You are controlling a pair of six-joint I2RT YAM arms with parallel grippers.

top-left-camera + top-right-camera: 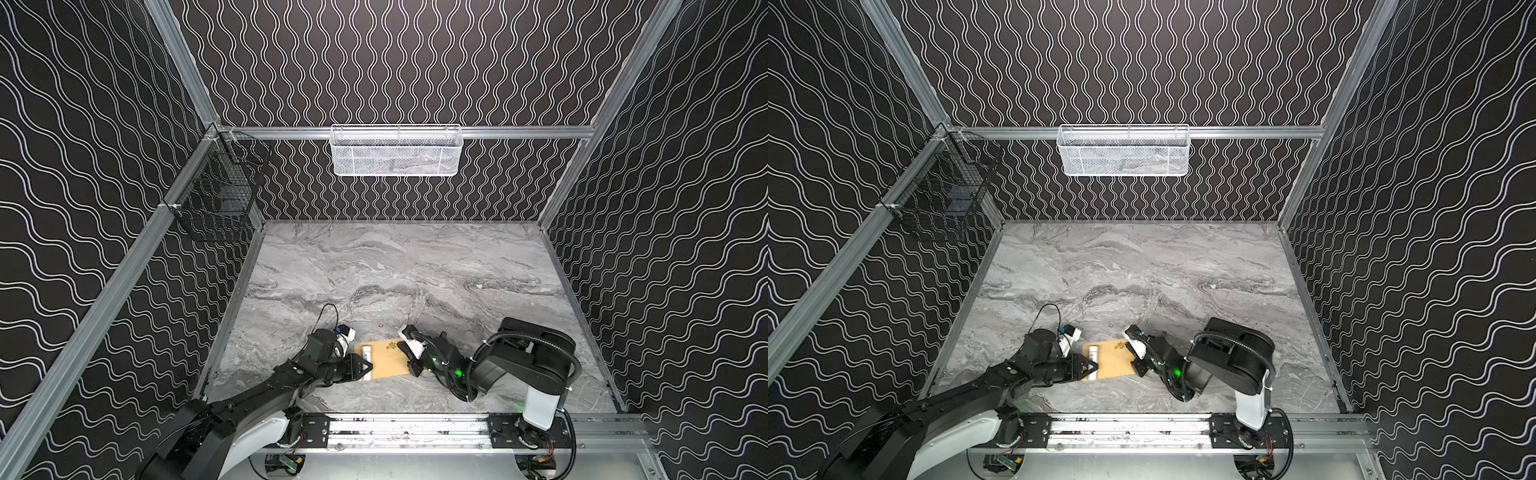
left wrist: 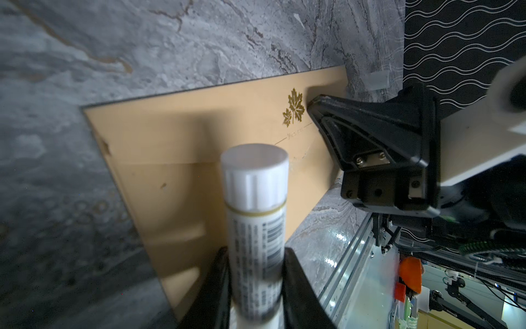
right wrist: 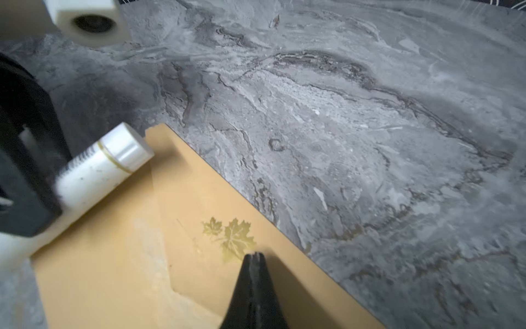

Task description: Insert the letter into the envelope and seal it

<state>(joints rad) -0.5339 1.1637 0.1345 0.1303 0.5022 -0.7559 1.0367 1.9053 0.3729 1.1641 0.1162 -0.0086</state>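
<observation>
Left wrist view: left tool (image 2: pixel 256 252) clamps glue stick (image 2: pixel 254 182) over envelope (image 2: pixel 170 136).

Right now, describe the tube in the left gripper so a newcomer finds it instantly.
Near the front edge of the grey marble table lies a tan envelope. Over its left end the left gripper clamps a white tube. Its smooth cap, gold band and barcode set it apart.

Grey marble table (image 1: pixel 415 270), envelope (image 1: pixel 390 362) lying flat
</observation>
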